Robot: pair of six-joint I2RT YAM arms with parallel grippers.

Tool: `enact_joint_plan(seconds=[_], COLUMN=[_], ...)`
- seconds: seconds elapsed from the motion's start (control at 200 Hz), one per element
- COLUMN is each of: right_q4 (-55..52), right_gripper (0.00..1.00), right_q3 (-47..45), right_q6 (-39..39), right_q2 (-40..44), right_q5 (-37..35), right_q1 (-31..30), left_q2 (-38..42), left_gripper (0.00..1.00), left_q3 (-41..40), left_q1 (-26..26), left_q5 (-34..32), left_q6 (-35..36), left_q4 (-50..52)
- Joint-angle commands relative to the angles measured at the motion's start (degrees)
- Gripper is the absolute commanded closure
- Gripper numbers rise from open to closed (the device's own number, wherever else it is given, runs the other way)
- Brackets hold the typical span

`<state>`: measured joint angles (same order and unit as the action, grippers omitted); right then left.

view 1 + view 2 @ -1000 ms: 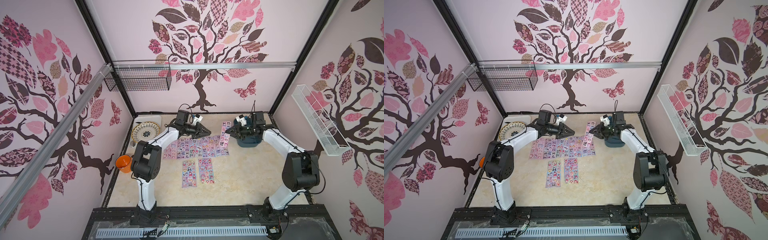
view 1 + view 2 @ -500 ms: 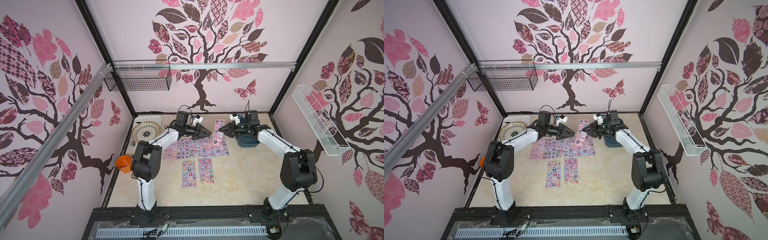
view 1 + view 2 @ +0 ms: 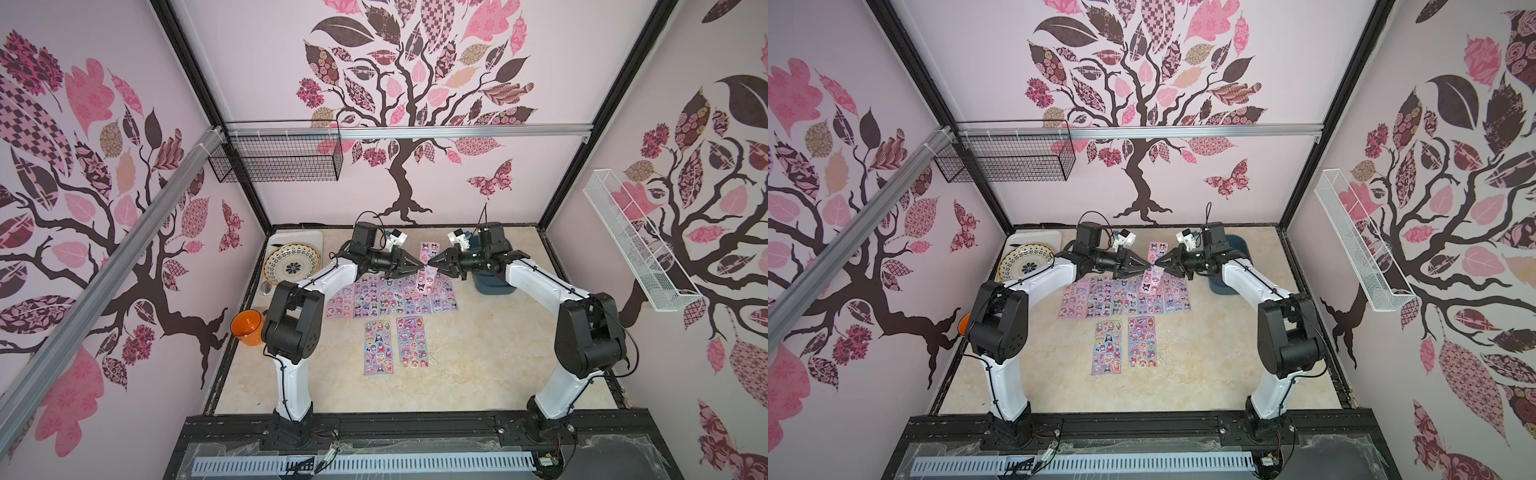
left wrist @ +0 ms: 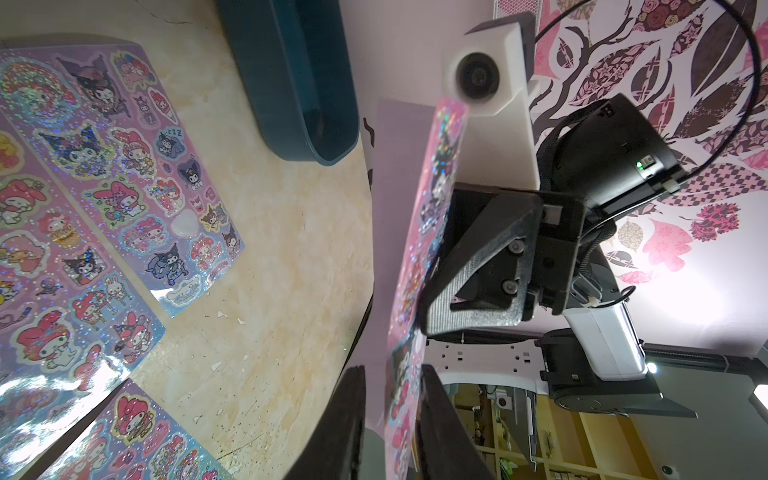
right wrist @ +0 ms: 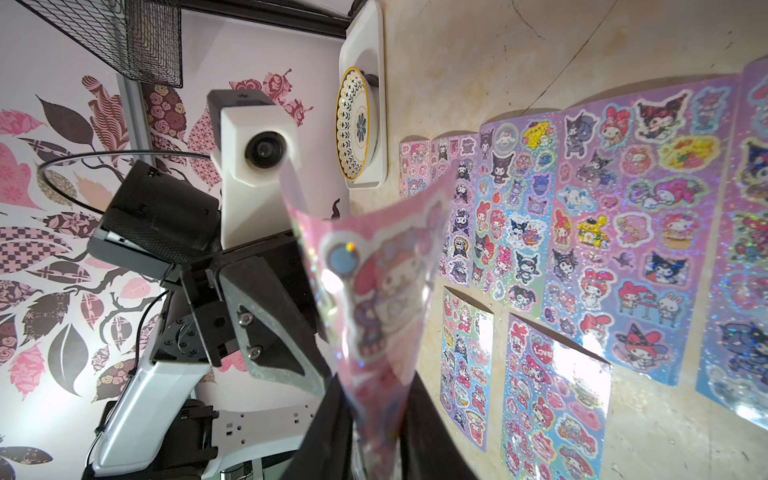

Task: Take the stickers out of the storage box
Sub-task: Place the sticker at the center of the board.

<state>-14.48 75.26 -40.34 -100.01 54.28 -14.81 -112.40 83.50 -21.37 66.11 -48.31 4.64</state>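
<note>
Sheet transfer in mid-air, above the far row of laid-out stickers [image 3: 390, 296]. The left end effector [image 3: 420, 264] and right end effector [image 3: 432, 264] are seen tip to tip in both top views. One pink sticker sheet [image 4: 439, 166] stands on edge between them, clear of the worktop [image 3: 478, 357].

Right end effector: pinched on the sheet, which bows a little between the jaws in the right wrist view.

Left end effector: jaws narrowly spread either side of the same sheet. A sliver of gap is seen on one side in the left wrist view, so whether the sheet is actually gripped cannot be told.

Storage box [image 3: 494, 286]: on the worktop, just behind the right arm. The part of its inside that is seen looks empty. Seven sheets appear to lie flat on the worktop, so this one is judged the last.

Handling notes:
- The left jaws are best closed flat on the sheet's face, just beside the right grip and not over it.
- Release by the right should be withheld until that pinch is sure.
- The sheet is thin and glossy, so slipping or creasing is the risk.
- A bare patch beside the two near sheets [image 3: 395, 347] is suggested for laying it down without overlap.
</note>
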Motion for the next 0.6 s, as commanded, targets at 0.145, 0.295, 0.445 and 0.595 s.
enact_joint_plan(seconds=[0.145, 0.295, 0.445, 0.595], right_q4=[2.5, 2.8, 3.2, 3.2], right_gripper=[0.76, 0.75, 0.75, 0.72], right_q3=[2.4, 2.5, 2.6, 2.6], right_q6=[-1.5, -1.7, -2.1, -1.9], right_q2=[-1.4, -1.6, -1.9, -2.1], right_q5=[0.7, 0.8, 1.1, 1.2], right_q1=[-0.2, -0.2, -0.3, -0.3], left_q2=[0.4, 0.4, 0.3, 0.3], left_gripper=[0.74, 0.76, 0.81, 0.93], left_q3=[-1.0, -1.2, -1.3, -1.4], left_q1=[-0.1, -0.1, -0.1, -0.1], left_q5=[1.0, 1.0, 1.1, 1.1], left_q6=[-0.7, -1.3, -1.6, -1.7], left_q4=[-2.7, -3.1, -3.7, -3.9])
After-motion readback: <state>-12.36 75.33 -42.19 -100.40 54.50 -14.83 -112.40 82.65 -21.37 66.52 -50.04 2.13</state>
